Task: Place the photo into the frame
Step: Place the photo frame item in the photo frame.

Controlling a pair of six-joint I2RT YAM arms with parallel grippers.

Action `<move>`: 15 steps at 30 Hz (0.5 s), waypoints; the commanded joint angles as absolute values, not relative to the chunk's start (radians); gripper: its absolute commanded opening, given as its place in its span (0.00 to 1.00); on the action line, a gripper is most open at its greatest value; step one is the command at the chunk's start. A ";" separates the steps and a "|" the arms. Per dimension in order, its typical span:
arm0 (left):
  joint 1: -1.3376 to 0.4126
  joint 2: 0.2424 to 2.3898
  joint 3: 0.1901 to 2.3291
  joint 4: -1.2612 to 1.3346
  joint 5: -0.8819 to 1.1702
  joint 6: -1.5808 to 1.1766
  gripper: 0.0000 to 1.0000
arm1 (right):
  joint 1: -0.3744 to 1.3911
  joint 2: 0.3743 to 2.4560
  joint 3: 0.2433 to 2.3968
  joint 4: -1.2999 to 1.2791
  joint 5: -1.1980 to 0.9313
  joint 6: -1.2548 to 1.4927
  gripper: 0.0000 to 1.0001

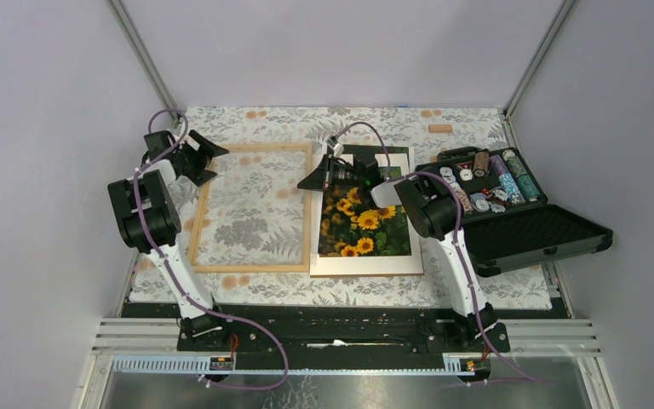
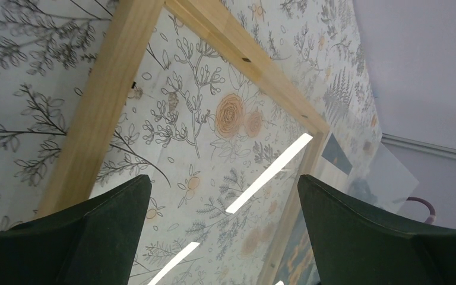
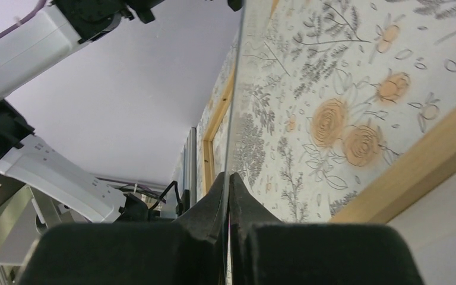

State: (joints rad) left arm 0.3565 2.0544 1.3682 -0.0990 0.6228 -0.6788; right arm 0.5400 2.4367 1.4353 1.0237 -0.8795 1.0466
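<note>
Wooden frame [image 1: 253, 268] lies empty; the photo [image 1: 366, 223] waits beside it. Our left gripper [image 1: 211, 164] is wide, our right gripper [image 1: 311, 181] pinches a clear pane [image 2: 392, 172]. Inserting remains for us.

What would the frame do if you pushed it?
Probably slide, not roll: the frame lies flat on the cloth. It looks stiff and fairly light, since its wooden bars are thin.
</note>
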 commanded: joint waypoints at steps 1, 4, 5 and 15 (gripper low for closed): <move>0.388 2.077 1.401 -0.009 0.711 -0.700 0.99 | 0.539 2.338 1.422 1.147 -0.934 1.020 0.00; 0.387 2.113 1.391 0.047 0.787 -0.747 0.99 | 0.540 2.335 1.419 1.158 -0.940 1.027 0.00; 0.387 2.122 1.386 0.077 0.811 -0.764 0.99 | 0.540 2.335 1.420 1.162 -0.941 1.030 0.00; 0.371 2.133 1.356 0.139 0.918 -0.801 0.99 | 0.540 2.339 1.427 1.170 -0.938 1.046 0.00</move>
